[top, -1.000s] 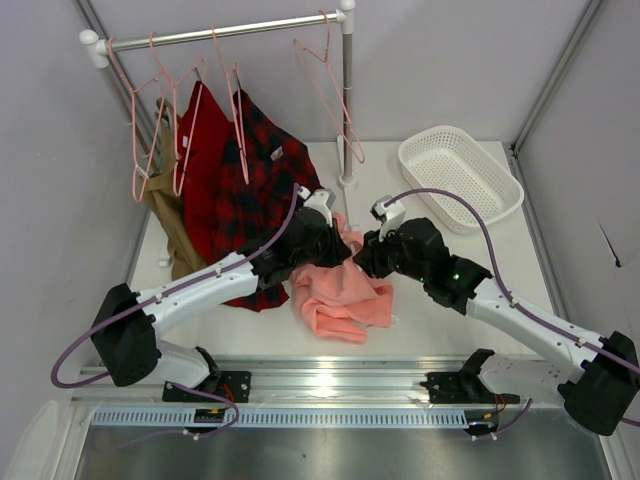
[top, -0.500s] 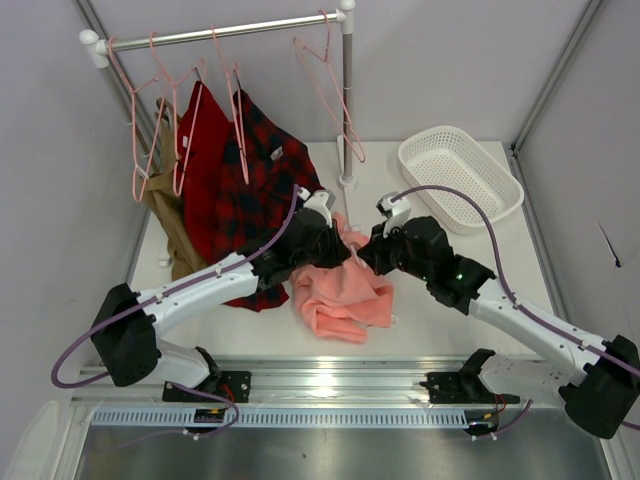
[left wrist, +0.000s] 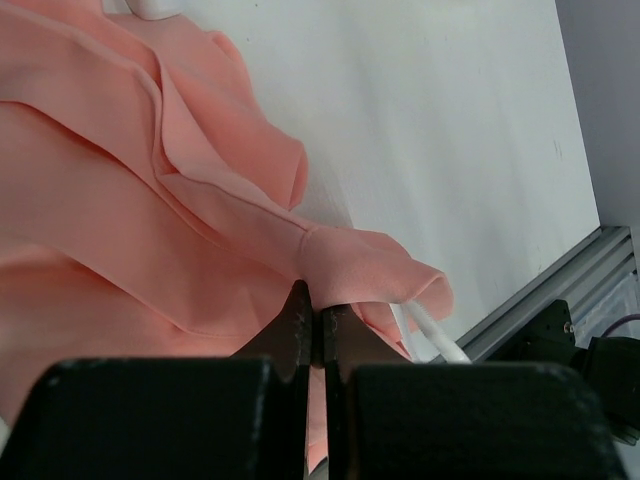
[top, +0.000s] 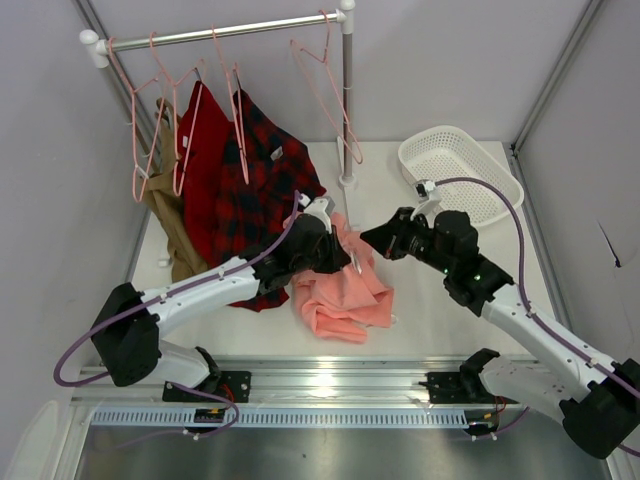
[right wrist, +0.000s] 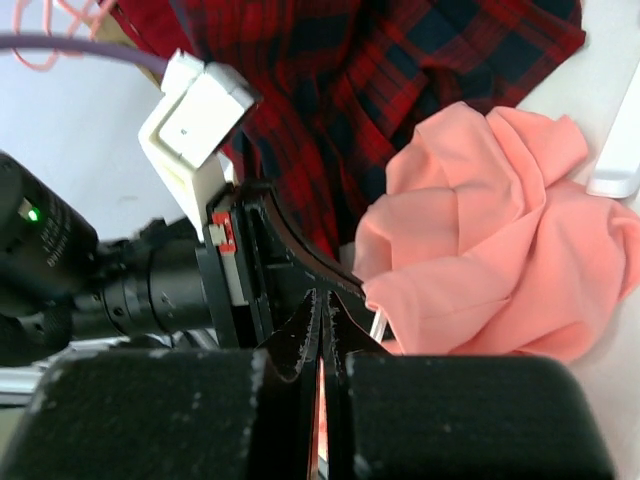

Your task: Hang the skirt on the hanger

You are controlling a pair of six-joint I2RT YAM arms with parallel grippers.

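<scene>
- Risk of slippage: left tool (left wrist: 312, 300) is pressed together on one thin fold of the large, soft salmon-pink cloth skirt (top: 345, 290). The rest lies heaped on the white worktop (top: 450, 300), touching the red-and-black plaid shirt (top: 265, 190) to its left. Lifting by so small a pinch could let the fold slide out.
- Risk of one-point handling: right tool (top: 372, 238) is pressed together on nothing and sits just right of the skirt, apart from it. Without a second hold, the waist is unlikely to spread for the hanger.
- Risk of snagging: thin pale-pink wire hanger (top: 322, 62), triangular with a hook, hangs on the white metal rail (top: 220, 33) at the far side, well apart from the skirt. Other hangers crowd that rail, and a trailing hem could catch them.
- Unidentified item: thin white rod (left wrist: 430, 330) beside the pinched fold; nature cannot be told.
- Materials: skirt matt, limp and deeply creased. Hanger slender, likely to swing when touched. Worktop smooth and hard.
</scene>
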